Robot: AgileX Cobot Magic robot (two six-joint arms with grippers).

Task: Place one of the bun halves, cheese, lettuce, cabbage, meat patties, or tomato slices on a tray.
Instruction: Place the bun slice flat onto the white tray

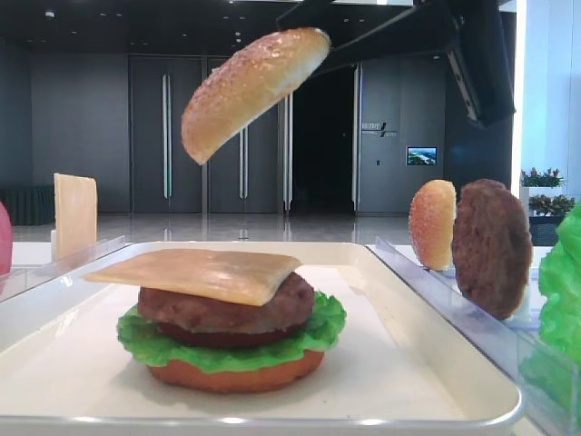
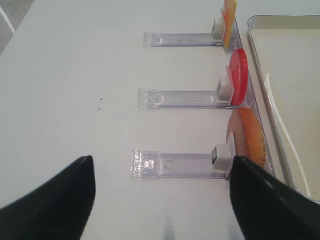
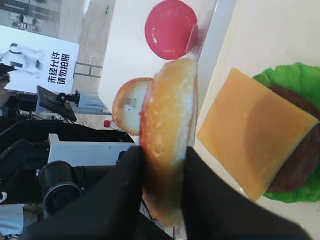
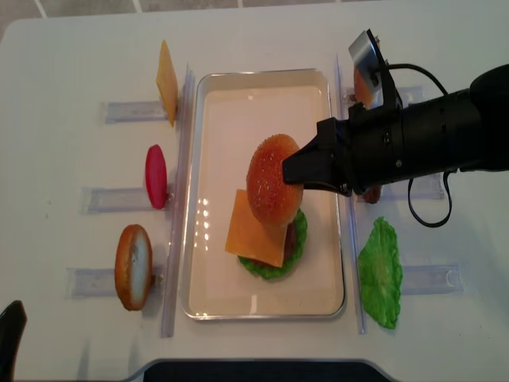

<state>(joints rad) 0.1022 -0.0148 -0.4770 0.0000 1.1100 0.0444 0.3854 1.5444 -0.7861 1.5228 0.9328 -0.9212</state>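
1. The right gripper [image 4: 298,169] reaches from the right side over the tray [image 4: 213,143], its black arm lying nearly level and pointing left. Its fingers [image 3: 125,200] are clamped on the speckled top bun [image 4: 273,191], one on the domed crust, the other on the flat cut face.
2. The bun hangs in the air, tilted, clear of everything below the fingers.
3. Just beneath the fingertips sits a stack on the tray: a cheese slice [image 1: 195,273] askew on a meat patty [image 1: 227,311], then a thin dark red layer, then lettuce [image 1: 145,341], then a flat bottom bun [image 1: 238,374].
4. From above, the held bun hides part of the cheese, and the cheese most of the patty; the gripper's fingertips are partly covered by the bun's edge.
5. The left gripper [image 2: 162,197] hovers low over the table [image 2: 75,75], wide apart and empty; only its two dark fingertips show in its wrist view.
6. Ahead of those fingers stand three clear racks [image 2: 175,164]: the nearest holds a plain bun [image 2: 248,140] on edge, the next a red tomato slice [image 2: 239,77], the farthest a cheese slice cut off by the frame edge.
7. Beyond the right arm, a lettuce leaf [image 4: 380,272] stands upright in a clear rack beside the tray, and the arm covers much of the racks there.
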